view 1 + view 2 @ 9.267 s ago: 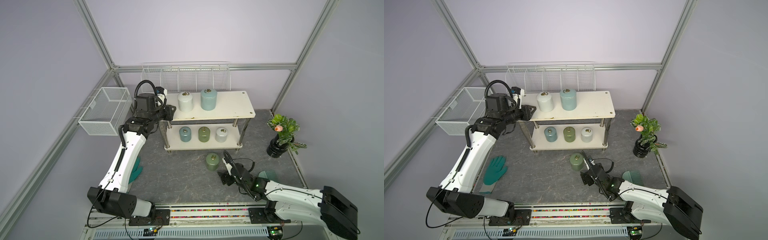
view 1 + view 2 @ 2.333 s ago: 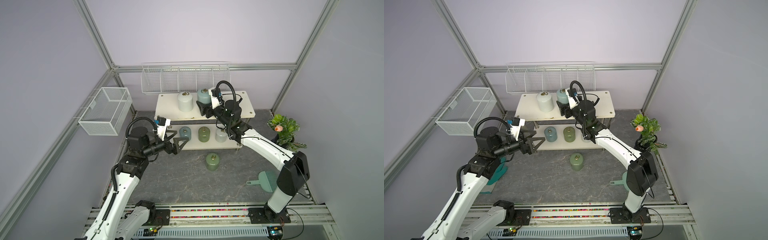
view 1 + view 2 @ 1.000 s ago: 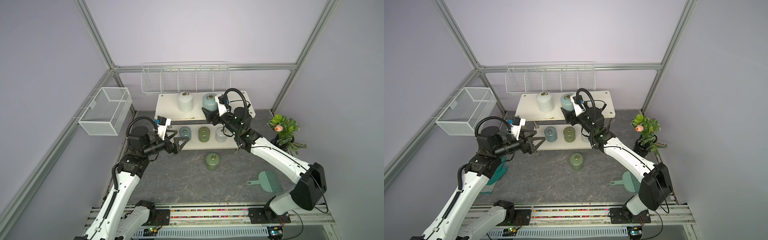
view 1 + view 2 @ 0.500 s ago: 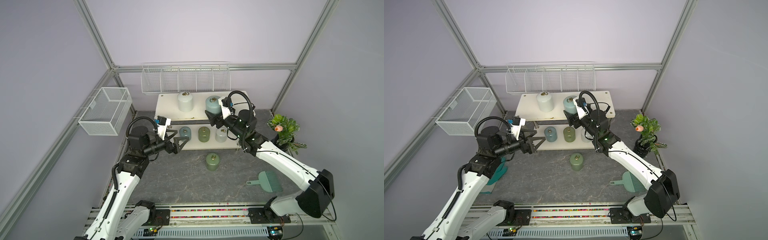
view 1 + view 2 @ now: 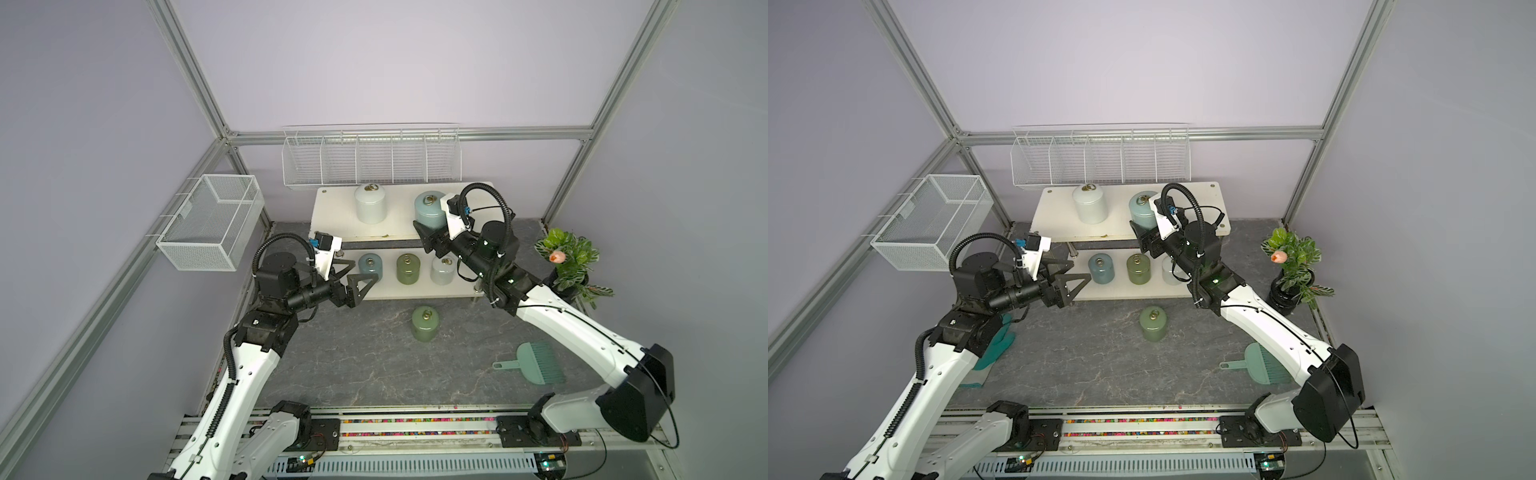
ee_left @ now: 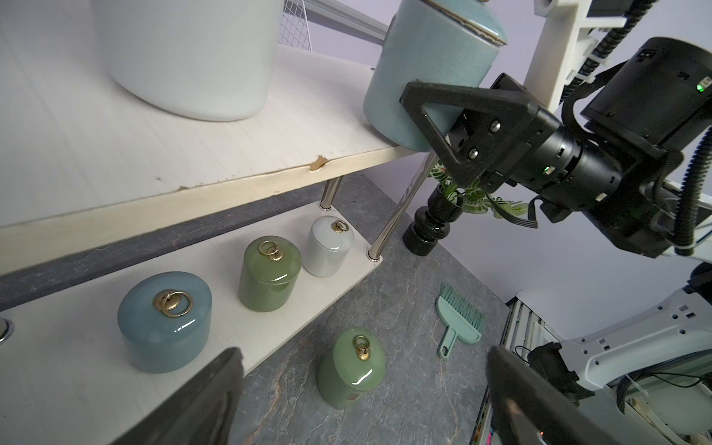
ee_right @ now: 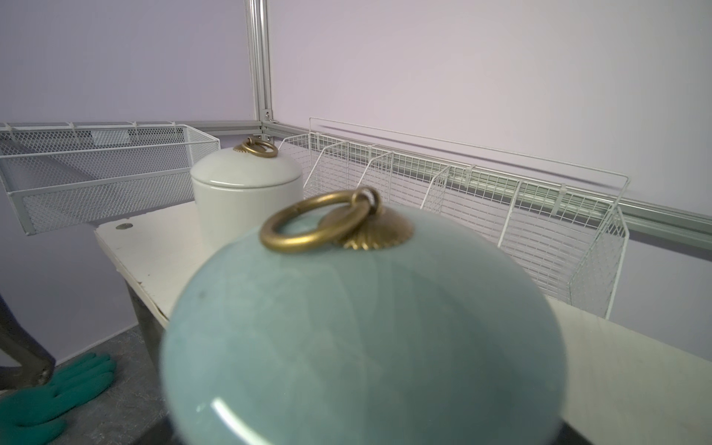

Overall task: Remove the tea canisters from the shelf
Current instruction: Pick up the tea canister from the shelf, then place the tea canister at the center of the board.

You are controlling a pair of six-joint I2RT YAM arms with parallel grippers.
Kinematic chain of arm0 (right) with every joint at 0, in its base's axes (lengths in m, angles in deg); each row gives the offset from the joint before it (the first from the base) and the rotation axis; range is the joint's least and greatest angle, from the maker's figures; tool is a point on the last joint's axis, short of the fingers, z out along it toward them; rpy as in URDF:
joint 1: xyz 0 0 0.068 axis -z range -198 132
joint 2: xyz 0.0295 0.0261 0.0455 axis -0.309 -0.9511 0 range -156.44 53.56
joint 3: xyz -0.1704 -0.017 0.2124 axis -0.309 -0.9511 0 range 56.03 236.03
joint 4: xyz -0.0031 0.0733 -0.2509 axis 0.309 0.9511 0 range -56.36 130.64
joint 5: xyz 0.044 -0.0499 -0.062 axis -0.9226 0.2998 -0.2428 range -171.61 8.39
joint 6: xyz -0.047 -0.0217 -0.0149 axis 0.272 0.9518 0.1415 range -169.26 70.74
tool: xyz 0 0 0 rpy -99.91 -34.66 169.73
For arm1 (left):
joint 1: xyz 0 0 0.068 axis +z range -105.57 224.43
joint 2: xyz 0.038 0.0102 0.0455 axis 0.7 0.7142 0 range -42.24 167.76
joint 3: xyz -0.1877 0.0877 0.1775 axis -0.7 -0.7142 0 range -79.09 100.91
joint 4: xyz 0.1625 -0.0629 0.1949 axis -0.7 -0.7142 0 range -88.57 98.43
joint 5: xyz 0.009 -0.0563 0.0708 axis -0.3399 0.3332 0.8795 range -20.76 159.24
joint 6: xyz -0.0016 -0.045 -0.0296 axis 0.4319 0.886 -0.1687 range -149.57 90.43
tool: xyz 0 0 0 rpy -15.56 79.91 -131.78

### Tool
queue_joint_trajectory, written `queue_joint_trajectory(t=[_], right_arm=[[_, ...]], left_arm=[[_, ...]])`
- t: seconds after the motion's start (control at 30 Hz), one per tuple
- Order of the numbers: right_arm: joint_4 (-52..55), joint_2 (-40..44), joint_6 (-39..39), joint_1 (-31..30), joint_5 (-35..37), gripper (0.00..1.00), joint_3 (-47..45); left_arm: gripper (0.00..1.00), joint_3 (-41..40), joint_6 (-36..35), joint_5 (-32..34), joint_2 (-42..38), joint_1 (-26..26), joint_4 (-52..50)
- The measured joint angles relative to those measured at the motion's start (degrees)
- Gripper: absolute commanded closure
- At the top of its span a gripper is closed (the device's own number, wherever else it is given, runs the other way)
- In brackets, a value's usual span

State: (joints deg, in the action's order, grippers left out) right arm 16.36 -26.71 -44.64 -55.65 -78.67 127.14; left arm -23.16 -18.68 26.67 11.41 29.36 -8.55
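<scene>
The shelf (image 5: pixel 332 208) carries a white tea canister (image 5: pixel 370 203) on its top board. My right gripper (image 5: pixel 430 227) is shut on a pale blue canister (image 5: pixel 428 208), which sits at the top board's front edge with its base partly past it. This canister fills the right wrist view (image 7: pixel 362 327) and hides the fingers there. The lower board holds a blue (image 5: pixel 370 268), a green (image 5: pixel 407 269) and a white canister (image 5: pixel 444 270). Another green canister (image 5: pixel 424 324) stands on the floor. My left gripper (image 5: pixel 363 271) hangs open by the lower board's left end, holding nothing.
A black vase with a plant (image 5: pixel 569 266) stands right of the shelf. A green dustpan brush (image 5: pixel 536 365) lies front right and a teal glove (image 5: pixel 996 345) under my left arm. Wire baskets hang on the left wall (image 5: pixel 212 224) and the back wall (image 5: pixel 370 158).
My right gripper has slid the pale blue canister rightward and toward the top board's front edge. The left arm has moved toward the front and opened its gripper.
</scene>
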Motion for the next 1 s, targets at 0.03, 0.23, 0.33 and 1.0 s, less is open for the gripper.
queue_joint_trajectory(t=[0.03,0.23,0.33,1.0], right_arm=[[0.11,0.28,0.11,0.00,0.02,0.26,-0.09],[1.40,3.02,0.15,0.00,0.44,0.26,-1.29],[2.40,5.25,0.20,0.00,0.76,0.26,-2.71],[6.56,21.03,-0.48,0.00,5.68,0.27,-19.06]], left_arm=[[0.01,0.00,-0.02,-0.02,0.00,0.00,0.00],[0.01,0.00,0.00,-0.50,0.02,0.00,0.00],[0.01,0.00,0.00,-0.76,0.15,0.00,0.02],[0.01,0.11,0.00,-1.05,0.81,0.00,0.00]])
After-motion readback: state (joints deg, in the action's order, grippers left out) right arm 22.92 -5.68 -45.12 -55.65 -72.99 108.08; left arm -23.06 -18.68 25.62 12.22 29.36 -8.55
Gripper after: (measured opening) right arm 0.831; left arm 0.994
